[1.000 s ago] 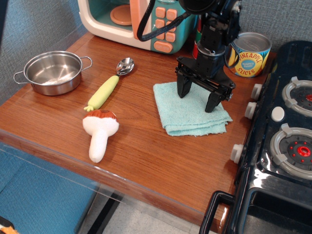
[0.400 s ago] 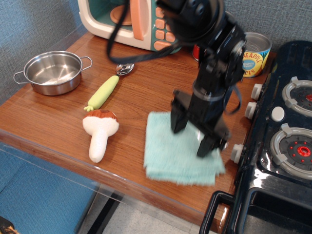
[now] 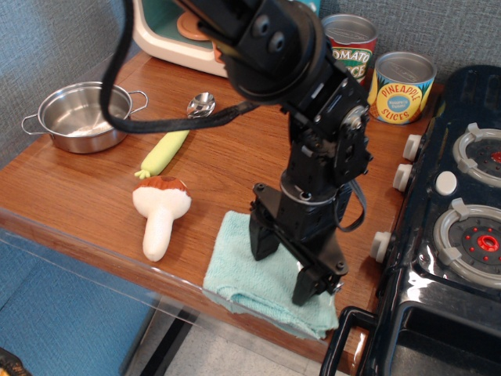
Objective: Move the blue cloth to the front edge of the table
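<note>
The pale aqua-blue cloth (image 3: 237, 272) lies at the front edge of the brown wood-grain table (image 3: 86, 196), and its near side hangs slightly over the rim. My gripper (image 3: 284, 265) points down onto the cloth with its two black fingers spread apart. Both fingertips (image 3: 262, 247) rest on the cloth's top. Nothing is pinched between the fingers. The arm hides the cloth's far right part.
A plush mushroom (image 3: 160, 210) lies left of the cloth. Behind it are a yellow-green toy vegetable (image 3: 166, 150), a spoon (image 3: 201, 104) and a steel pot (image 3: 78, 117). Two cans (image 3: 401, 86) and a toy microwave (image 3: 164, 31) stand at the back. A black toy stove (image 3: 454, 219) stands at the right.
My gripper has moved toward the front edge with its fingers on the cloth. The cloth has slid with it from the table's middle to the front rim.
</note>
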`<state>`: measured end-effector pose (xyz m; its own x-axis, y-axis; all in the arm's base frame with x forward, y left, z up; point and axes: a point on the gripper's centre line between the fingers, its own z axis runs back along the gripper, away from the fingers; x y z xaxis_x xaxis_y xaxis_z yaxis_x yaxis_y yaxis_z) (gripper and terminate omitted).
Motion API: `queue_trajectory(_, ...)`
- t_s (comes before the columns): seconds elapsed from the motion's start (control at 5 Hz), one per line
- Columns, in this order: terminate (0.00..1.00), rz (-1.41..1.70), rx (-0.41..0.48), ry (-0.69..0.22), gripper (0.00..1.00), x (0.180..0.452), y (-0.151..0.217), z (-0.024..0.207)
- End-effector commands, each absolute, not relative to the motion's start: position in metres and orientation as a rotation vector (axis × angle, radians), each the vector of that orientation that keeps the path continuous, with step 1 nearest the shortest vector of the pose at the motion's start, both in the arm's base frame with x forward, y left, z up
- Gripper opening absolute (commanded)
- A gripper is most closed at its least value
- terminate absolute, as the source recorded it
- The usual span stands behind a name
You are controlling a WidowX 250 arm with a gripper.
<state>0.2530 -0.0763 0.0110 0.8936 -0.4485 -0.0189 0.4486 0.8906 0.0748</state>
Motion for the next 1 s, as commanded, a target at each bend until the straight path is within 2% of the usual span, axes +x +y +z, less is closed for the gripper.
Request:
queue_trajectory(0.0,0.0,-0.413,0.037,-0.183,1.0,0.284,-0.066,0.063)
queue_trajectory(0.2,0.0,-0.39,0.011,-0.265,1.0,0.287,-0.065,0.095)
queue_trajectory(0.6,0.0,-0.381,0.028,-0.273,1.0,0.283,-0.059,0.103)
queue_trajectory(0.8,1.0,-0.381,0.028,-0.273,1.0,0.283,-0.059,0.103)
